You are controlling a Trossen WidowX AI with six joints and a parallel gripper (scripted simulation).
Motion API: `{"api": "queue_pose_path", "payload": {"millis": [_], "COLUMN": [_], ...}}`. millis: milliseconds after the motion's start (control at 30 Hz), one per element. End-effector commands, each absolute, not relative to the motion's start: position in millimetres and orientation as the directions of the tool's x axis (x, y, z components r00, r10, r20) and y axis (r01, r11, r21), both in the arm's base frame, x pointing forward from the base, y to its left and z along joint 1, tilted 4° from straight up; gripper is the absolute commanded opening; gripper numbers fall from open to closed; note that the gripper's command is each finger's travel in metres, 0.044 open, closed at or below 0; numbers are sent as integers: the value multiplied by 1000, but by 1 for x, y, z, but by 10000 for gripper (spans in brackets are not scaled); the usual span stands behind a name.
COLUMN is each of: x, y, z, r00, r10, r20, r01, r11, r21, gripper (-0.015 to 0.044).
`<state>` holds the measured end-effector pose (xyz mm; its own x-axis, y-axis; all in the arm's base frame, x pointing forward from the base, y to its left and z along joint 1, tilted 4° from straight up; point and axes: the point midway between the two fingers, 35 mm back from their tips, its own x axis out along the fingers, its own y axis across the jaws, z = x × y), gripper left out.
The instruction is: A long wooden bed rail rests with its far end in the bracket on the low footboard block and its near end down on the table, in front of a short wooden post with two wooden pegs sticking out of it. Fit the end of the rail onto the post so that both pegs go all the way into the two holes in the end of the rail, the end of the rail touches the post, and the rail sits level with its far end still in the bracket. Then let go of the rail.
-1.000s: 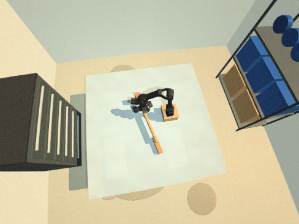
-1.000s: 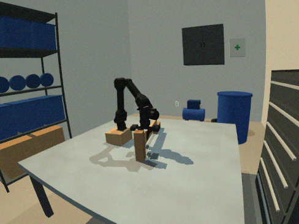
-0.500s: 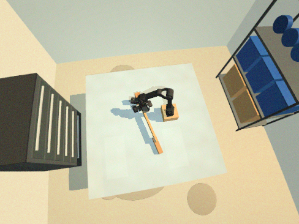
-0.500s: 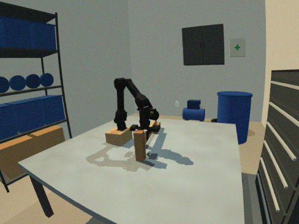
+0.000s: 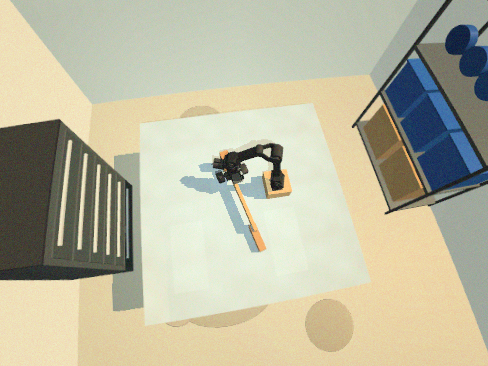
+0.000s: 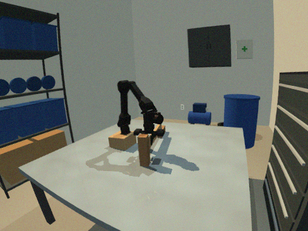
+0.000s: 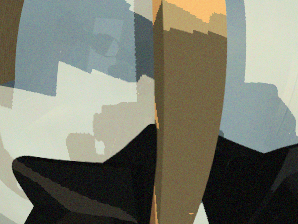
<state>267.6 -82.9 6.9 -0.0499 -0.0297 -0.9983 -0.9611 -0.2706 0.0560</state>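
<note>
The long wooden rail (image 5: pixel 244 205) (image 7: pixel 192 100) runs from my gripper to the low footboard block (image 5: pixel 259 241), where its far end sits. Its shadow lies offset beside it, so it is off the table near my gripper. My gripper (image 5: pixel 231 173) (image 6: pixel 151 134) (image 7: pixel 169 130) is shut on the rail near its post end, a finger on each side. The wooden post (image 5: pixel 224 153) (image 6: pixel 144 153) stands upright just beyond my gripper. The pegs, the rail's holes and any gap between rail end and post are hidden.
The arm's base stands on a wooden block (image 5: pixel 270 192) (image 6: pixel 121 142) beside the rail. The pale table (image 5: pixel 320 240) (image 6: pixel 195 195) carries all of these. A shelf rack (image 5: pixel 430 190) and a dark drawer cabinet (image 5: pixel 30 200) stand off opposite sides of the table.
</note>
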Motion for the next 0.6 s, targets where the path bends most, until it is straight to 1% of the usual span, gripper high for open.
{"api": "queue_pose_path", "payload": {"millis": [0,567], "x": [270,271], "y": [-85,-90], "z": [8,8], "r00": [-45,-45], "r10": [-32,-33], "r20": [-998,-998], "r01": [-960,-960], "r11": [-274,-274], "r21": [52,52], "gripper": [0,0]}}
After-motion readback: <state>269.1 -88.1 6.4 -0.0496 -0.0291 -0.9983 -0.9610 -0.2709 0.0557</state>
